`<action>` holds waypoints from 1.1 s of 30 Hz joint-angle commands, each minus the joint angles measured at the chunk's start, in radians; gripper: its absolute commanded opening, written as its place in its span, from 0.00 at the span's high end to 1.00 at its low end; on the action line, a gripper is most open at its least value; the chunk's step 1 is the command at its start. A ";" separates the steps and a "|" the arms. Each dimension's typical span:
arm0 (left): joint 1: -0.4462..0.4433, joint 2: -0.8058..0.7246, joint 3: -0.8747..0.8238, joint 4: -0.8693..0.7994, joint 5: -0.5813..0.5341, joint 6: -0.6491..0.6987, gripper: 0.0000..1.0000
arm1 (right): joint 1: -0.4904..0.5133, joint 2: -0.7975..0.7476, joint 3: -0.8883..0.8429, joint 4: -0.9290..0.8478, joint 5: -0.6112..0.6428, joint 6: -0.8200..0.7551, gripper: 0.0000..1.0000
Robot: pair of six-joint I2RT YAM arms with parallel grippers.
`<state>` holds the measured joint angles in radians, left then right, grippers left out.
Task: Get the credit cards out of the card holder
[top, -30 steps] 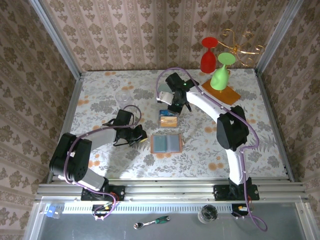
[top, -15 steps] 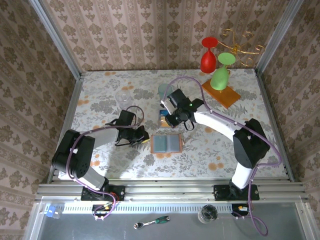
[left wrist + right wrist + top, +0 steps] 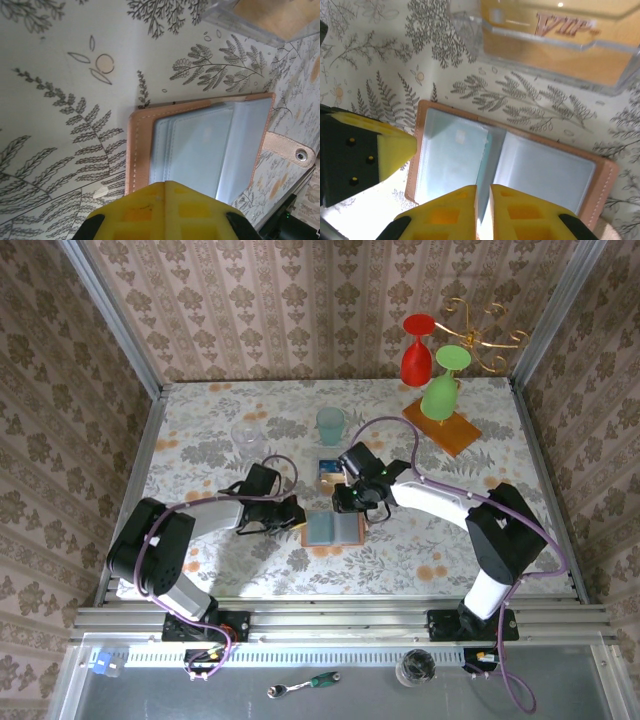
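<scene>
The card holder lies open on the desk, grey pockets up, between our two pincers. Our left pincer is nearly closed, its tip at the holder's left edge. Our right pincer hovers over the middle fold, fingers nearly together with a thin slit between them; we cannot tell whether it pinches anything. An orange-gold card sits in a clear tray just beyond.

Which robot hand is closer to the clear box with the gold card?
Right. The right gripper hovers over the open card holder's middle fold, just short of the clear box. The left gripper sits at the card holder's left edge, farther away.
</scene>
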<state>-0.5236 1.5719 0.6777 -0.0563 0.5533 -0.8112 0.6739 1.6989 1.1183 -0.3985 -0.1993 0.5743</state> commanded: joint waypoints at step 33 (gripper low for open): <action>-0.016 0.018 -0.044 -0.010 -0.033 0.013 1.00 | 0.041 0.125 -0.002 0.150 -0.232 0.174 0.68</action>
<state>-0.5316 1.5719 0.6483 -0.0555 0.5270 -0.8108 0.7082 1.8076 1.0836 -0.2749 -0.3912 0.7200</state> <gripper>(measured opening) 0.064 0.320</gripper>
